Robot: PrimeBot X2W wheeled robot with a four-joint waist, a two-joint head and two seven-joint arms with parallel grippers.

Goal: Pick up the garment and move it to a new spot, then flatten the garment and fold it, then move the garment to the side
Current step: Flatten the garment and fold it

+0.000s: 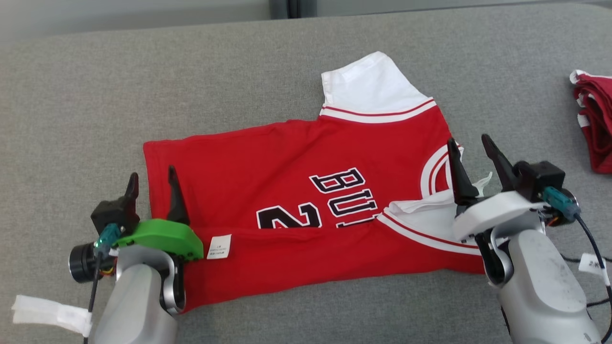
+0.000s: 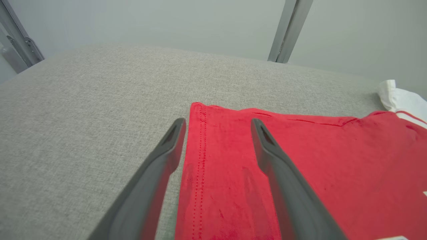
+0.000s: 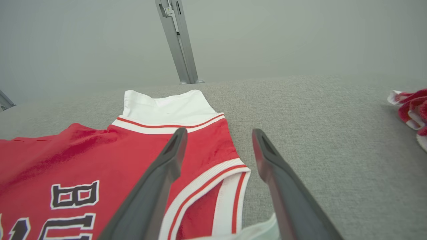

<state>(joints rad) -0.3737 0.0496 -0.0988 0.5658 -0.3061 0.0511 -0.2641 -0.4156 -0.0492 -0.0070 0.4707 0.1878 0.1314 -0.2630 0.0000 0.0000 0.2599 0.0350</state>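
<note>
Garment (image 1: 296,205): red jersey with white trim, lying spread on the grey padded surface (image 1: 95,95), taking up the centre of the head view.

Starting at the left gripper (image 1: 152,174): sitting at lower left of the head view, fingers standing wide apart, gripping nothing. In the left wrist view (image 2: 217,121), straddling the stitched hem (image 2: 198,150), one finger over bare grey, the other over red cloth. Contact with the cloth: unable to tell.

Moving to the right gripper (image 1: 467,139): sitting at the right of the head view, likewise spread wide and carrying nothing. In the right wrist view (image 3: 219,131), bracketing the white-banded opening (image 3: 206,180), right-hand finger over bare surface.

Moving outward: near long edge appearing turned up over the body, cutting the black lettering (image 1: 334,184) in half and exposing a white label (image 1: 219,247) just beside the left gripper. White sleeve (image 1: 368,86) sticking out toward top centre. Second red-and-white bundle (image 1: 595,124) lying well apart at the right edge.

Key relation, long axis: running left to right across the head view, hem end at the left gripper, shoulder end at the right gripper, bulk of the cloth lying between the two. Nearest arm per end: left for hem, right for shoulders.

Judging: first lengthwise fold looking done, with the far half likely needing both grippers reaching up-frame together. Risking a skewed fold if one end leads.
</note>
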